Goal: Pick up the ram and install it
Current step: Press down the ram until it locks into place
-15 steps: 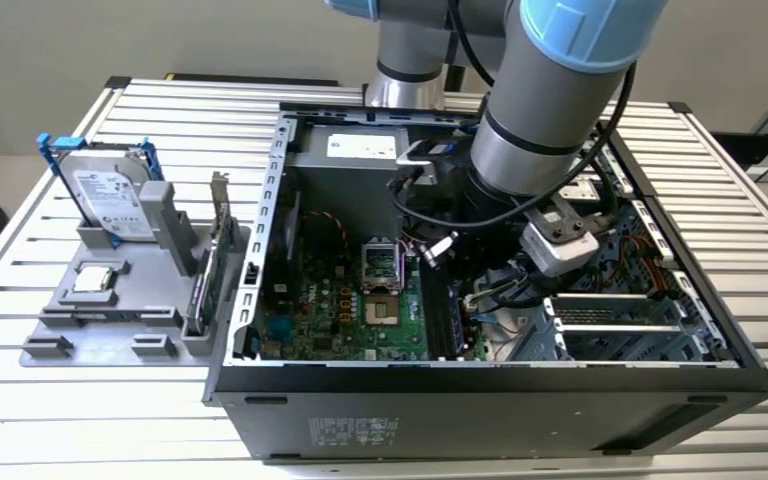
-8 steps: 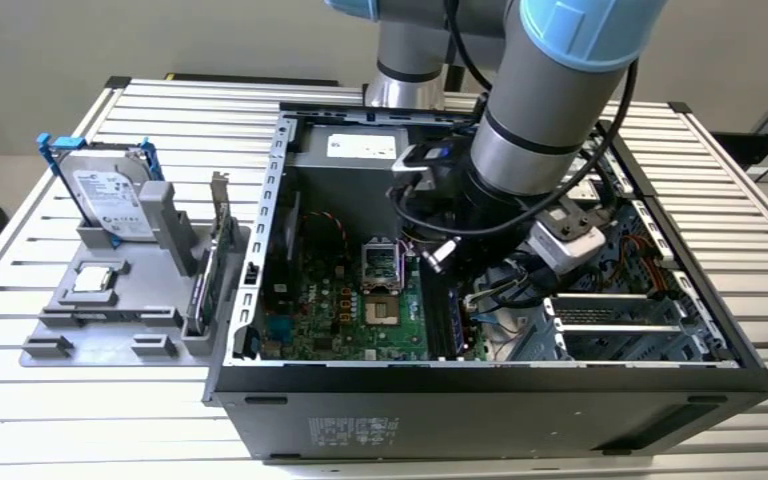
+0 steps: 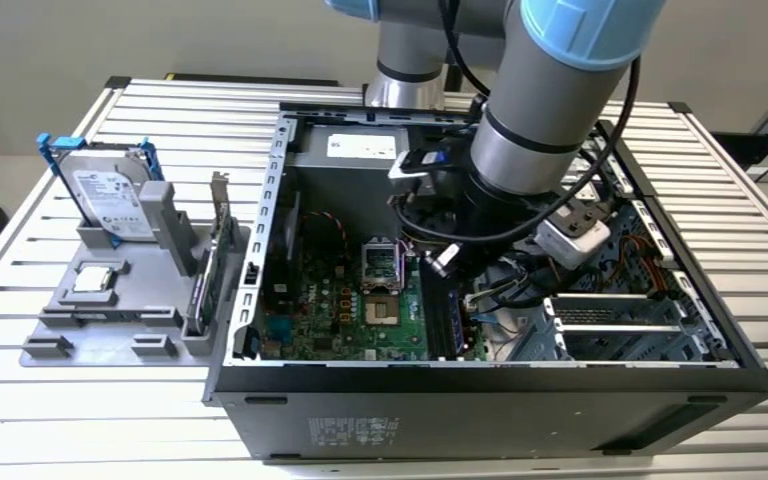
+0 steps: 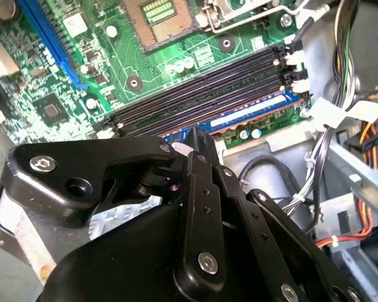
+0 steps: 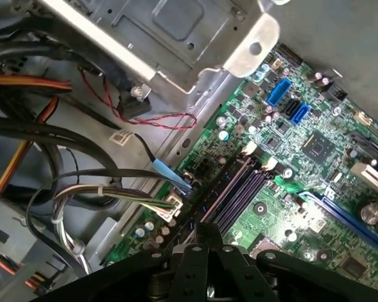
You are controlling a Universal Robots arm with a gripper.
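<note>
My gripper [image 3: 438, 262] is lowered inside the open computer case [image 3: 244, 330], just over the motherboard [image 3: 344, 310]. In the second wrist view its black linkage ends in a tip [image 4: 195, 135] right at the blue ram stick in its slot [image 4: 258, 110], beside two empty black memory slots [image 4: 208, 85]. In the first wrist view the gripper [image 5: 208, 229] sits at the near end of the same row of slots [image 5: 239, 189]. The ram is only partly hidden; the gripper's own body covers the part at its tip.
Cable bundles [image 5: 82, 195] and a metal drive cage [image 5: 176, 38] crowd one side of the slots, the processor socket [image 4: 154, 19] the other. Left of the case, a grey holder [image 3: 104, 300] carries a hard drive [image 3: 104, 195] and an upright card [image 3: 224, 250].
</note>
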